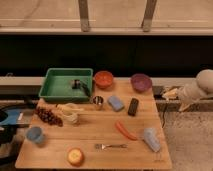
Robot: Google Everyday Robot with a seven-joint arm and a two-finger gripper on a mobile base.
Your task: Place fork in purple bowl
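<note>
fork untouched, gripper parked off the right edge

far left on the table (95, 127): blue cup (34, 134) and grapes (47, 116), out of any likely path. green tray (52, 92) at back left. fork (111, 146) flat on the wood near the front edge, about mid-table, touching no other item, so probably open to a pinch from above. orange-red bowl (104, 78) at the back, a look-alike to avoid. carrot (126, 131) just right of the fork, on the way toward the target. purple bowl (141, 81) at back right, well apart from the fork, seemingly empty. gripper (170, 93) beyond the table's right edge, beside the purple bowl, spread wide and holding nothing. judged: approach not yet begun.
</note>
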